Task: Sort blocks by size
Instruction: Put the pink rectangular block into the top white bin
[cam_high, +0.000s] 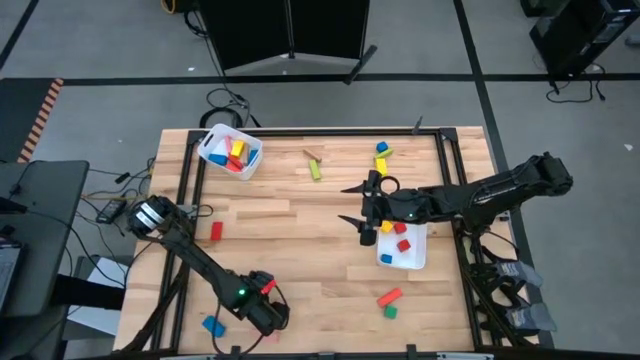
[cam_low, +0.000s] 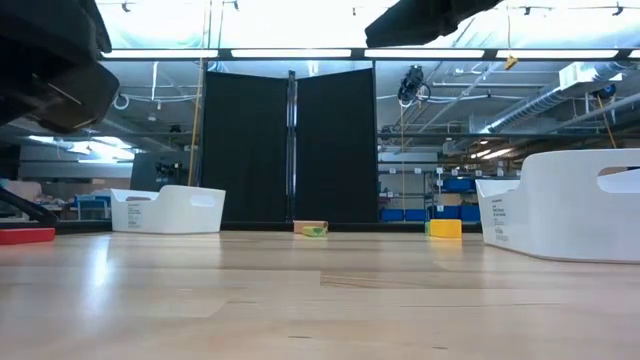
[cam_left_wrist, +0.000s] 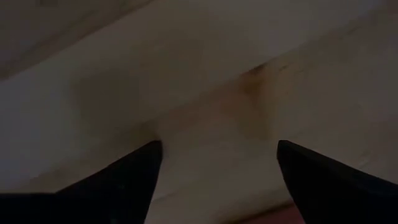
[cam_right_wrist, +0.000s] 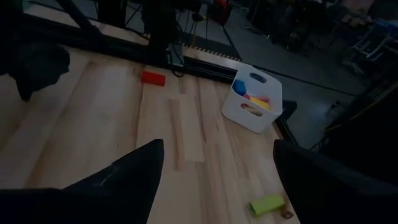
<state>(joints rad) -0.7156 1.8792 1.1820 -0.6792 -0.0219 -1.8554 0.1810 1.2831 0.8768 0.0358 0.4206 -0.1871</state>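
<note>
Wooden blocks lie scattered on the table: a red one (cam_high: 216, 231), a blue one (cam_high: 212, 325), a red bar (cam_high: 390, 297) beside a green cube (cam_high: 390, 312), a green bar (cam_high: 316, 170), a plain wood bar (cam_high: 313, 154), and blue and yellow ones (cam_high: 382, 155). My right gripper (cam_high: 352, 205) is open and empty, just left of the right white bin (cam_high: 415, 262). Its wrist view (cam_right_wrist: 214, 180) looks across the table at the red block (cam_right_wrist: 152, 78). My left gripper (cam_high: 266, 312) is open and empty, low over the bare wood (cam_left_wrist: 217, 180) near the front edge.
The right bin holds red, blue and yellow blocks. A second white bin (cam_high: 212, 142) with several blocks stands at the far left and also shows in the right wrist view (cam_right_wrist: 252, 98). A black frame rail (cam_high: 190, 190) runs around the table. Bare wood lies at the table's middle.
</note>
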